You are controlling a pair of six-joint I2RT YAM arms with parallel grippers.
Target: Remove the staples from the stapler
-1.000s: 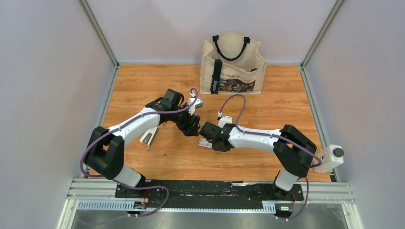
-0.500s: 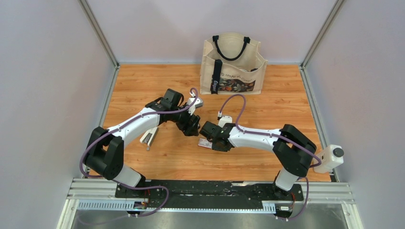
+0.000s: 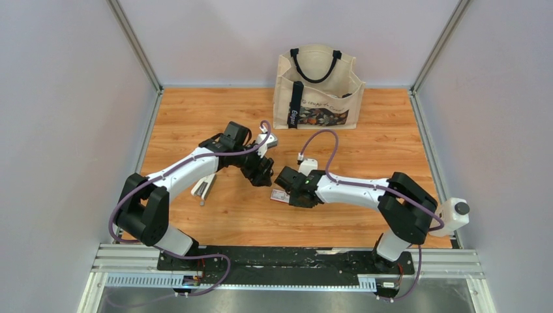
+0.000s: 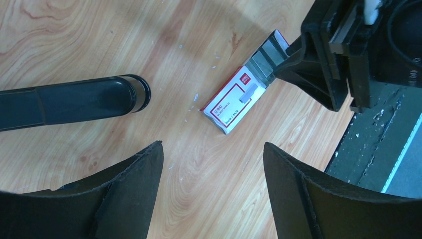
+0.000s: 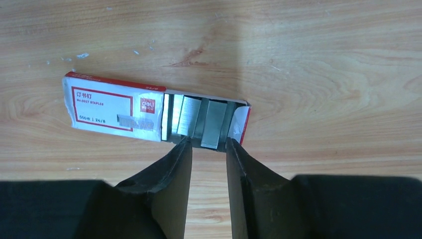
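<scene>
Silvery staples (image 5: 214,124) lie in the open tray end of a small red-and-white box (image 5: 112,107), at its 3 o'clock end in my right wrist view. One strip juts a little past the tray edge toward 6 o'clock, right at my fingertips. I take it for the strip out of the stapler, though I can't be sure.

My right gripper (image 5: 206,142) comes in from 6 o'clock with its jaws narrowly parted. The strip's edge seems to touch one finger and a sliver of gap shows at the other, so I read it as released and pinching nothing. My left gripper (image 4: 213,149) hangs spread wide and empty above the tabletop (image 4: 59,30), with the black stapler (image 4: 69,102) toward 9 o'clock and the box toward 1 o'clock.

I judge the step in hand to be leaving the strip settled in the tray. I'd keep the jaws square to it and back straight out toward 6 o'clock, without brushing that protruding edge.

The strip is thin and flat-faced, with a dull metal sheen, and probably snaps easily. The box is light printed card on smooth varnished wood, so it should skate at any nudge. The stapler is a long, rounded body of matte black.
</scene>
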